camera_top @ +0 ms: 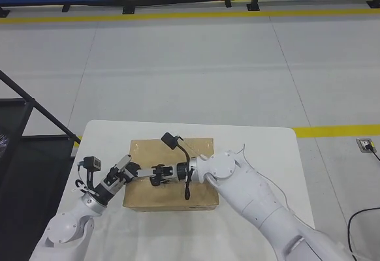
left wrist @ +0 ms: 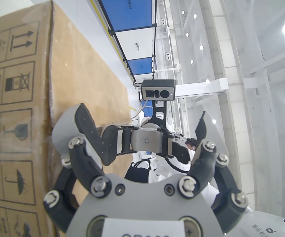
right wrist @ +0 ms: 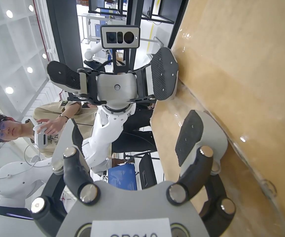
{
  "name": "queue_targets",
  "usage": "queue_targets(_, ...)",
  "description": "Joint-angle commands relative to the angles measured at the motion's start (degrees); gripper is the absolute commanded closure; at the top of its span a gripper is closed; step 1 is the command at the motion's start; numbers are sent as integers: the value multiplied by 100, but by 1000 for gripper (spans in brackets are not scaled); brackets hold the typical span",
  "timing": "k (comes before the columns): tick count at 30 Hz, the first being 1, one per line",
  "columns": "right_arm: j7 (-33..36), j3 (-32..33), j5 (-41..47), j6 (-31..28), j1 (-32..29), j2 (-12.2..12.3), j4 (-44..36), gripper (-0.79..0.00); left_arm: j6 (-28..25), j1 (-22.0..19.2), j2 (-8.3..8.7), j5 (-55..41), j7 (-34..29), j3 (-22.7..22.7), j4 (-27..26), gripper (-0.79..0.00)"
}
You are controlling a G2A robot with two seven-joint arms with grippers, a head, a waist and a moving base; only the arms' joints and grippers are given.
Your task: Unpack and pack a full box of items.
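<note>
Facing each other over box's left end, left of centre in top view: 2 grippers. Left gripper, nearer lower-left corner: jaws spread wide, holding nothing, 1 finger against box's top edge. Right gripper just beside it: jaws also wide, empty, 1 pad close over box top beside clear tape. Box: brown cardboard, top closed, mid-frame on white table. Beyond, upper frame: grey floor, yellow line.
</note>
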Motion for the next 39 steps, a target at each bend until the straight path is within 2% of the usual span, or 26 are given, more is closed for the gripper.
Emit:
queue_targets(1, 66, 36, -44, -35, 20, 11, 52, -785, 1, -3, 1, -6, -7, 0, 0, -785)
queue_targets(17, 504, 686, -439, 186, -172, 430, -257, -785, 4, -79, 2, -8, -70, 57, 57, -785)
queue_targets(39, 745, 1967, -1310, 1110, -1250, 1234, -2178, -785, -1, -32, -1, 47, 3, 114, -2, -785)
